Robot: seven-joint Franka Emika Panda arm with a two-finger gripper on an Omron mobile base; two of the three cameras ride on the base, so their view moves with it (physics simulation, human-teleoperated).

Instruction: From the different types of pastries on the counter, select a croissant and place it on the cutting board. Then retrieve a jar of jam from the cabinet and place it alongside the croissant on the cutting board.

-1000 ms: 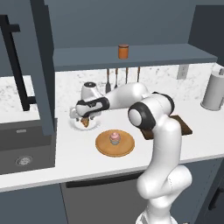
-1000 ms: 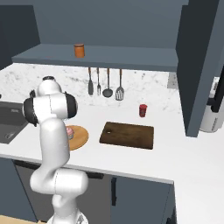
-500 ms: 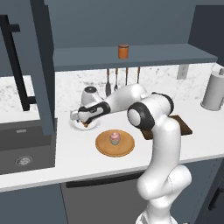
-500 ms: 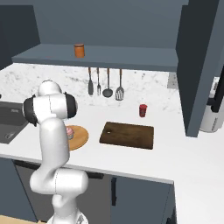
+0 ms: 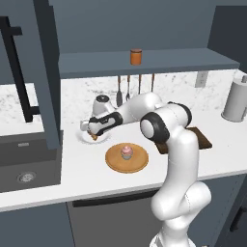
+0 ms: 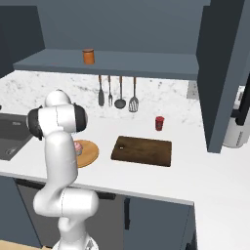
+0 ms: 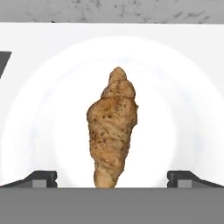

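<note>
The tool [image 5: 93, 131] is low over a white plate [image 5: 85, 138] on the left part of the tabletop [image 5: 72, 169]. Its two tips stand wide apart and hold nothing. In the hand view the croissant [image 7: 112, 127] lies in the middle of the white plate [image 7: 39, 113], and one dark tip [image 7: 41, 178] sits on each side of it, not touching it. The croissant [image 5: 95, 137] shows as a small brown bit just under the tool.

Just to the right and nearer is a round light wooden board [image 5: 127, 159] with a pink cupcake [image 5: 126, 151] on it. The dark cutting board [image 6: 142, 151] lies flat further right, with nothing on it. A small red jar [image 6: 159, 123] stands behind it near the wall. The orange jar of jam [image 5: 136, 56] stands on the long shelf of the cabinet [image 5: 159, 61], above some hanging kitchen tools [image 6: 117, 93]. A sink [image 5: 24, 166] is at the far left.
</note>
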